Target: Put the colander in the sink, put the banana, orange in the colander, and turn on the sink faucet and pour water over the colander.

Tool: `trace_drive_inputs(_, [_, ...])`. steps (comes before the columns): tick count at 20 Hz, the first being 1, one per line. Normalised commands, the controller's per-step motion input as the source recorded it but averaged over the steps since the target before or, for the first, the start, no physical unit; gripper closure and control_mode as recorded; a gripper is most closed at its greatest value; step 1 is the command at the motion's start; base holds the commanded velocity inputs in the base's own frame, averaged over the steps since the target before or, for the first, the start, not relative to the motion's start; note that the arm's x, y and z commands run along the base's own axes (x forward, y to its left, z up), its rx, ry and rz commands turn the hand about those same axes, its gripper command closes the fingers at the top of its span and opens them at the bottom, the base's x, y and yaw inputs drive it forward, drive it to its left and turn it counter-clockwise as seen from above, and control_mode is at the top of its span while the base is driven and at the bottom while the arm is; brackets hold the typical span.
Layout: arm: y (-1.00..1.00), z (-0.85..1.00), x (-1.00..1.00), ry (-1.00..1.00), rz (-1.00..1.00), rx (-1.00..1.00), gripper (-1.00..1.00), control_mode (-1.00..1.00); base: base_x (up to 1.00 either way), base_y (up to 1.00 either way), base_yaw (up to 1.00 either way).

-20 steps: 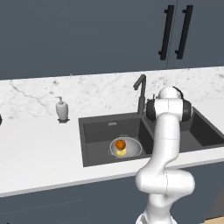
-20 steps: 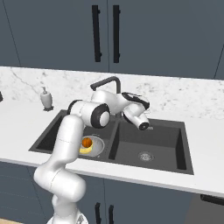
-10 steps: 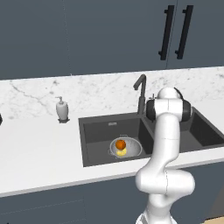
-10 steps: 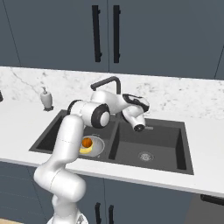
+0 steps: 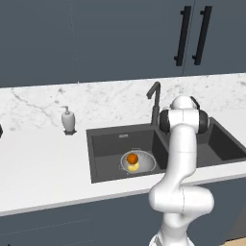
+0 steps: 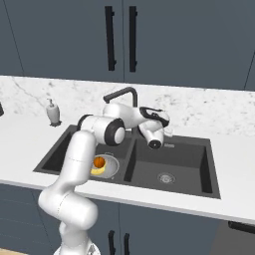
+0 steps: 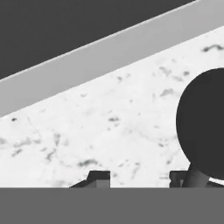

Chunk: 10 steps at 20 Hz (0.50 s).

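The dark sink [image 5: 110,139] [image 6: 189,149] holds the silver colander [image 5: 144,166] [image 6: 110,164] in its left basin. Inside the colander lie the orange [image 5: 132,158] [image 6: 98,162] and the banana [image 5: 134,166] [image 6: 99,171]. The sink faucet [image 5: 153,98] [image 6: 122,95] stands behind the divider, and the water is out of view. My gripper [image 6: 168,131] [image 7: 140,178] reaches to the back rim just right of the faucet. Its fingertips [image 7: 99,177] stand apart with bare marble between them. A dark round faucet part [image 7: 205,122] sits by the right tip.
A white soap dispenser [image 5: 68,120] [image 6: 53,112] stands on the marble counter [image 5: 38,163] left of the sink. Dark cabinets with black handles [image 5: 192,36] [image 6: 121,37] hang above. The right basin has a steel drain [image 6: 166,177].
The hand has shifted slightly down and toward the faucet base. Colander, orange and banana have stayed put.
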Motion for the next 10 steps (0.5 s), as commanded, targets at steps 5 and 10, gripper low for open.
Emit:
trace_drive_inputs(5, [-1.00,-0.09,0.38,0.00,-0.08,0.29,1.00,-1.00,0.00,0.00,0.00])
trace_drive_inputs(10, [-1.00,0.13,0.05,-0.07,-0.01,0.35,1.00,-1.00,0.00,0.00,0.00])
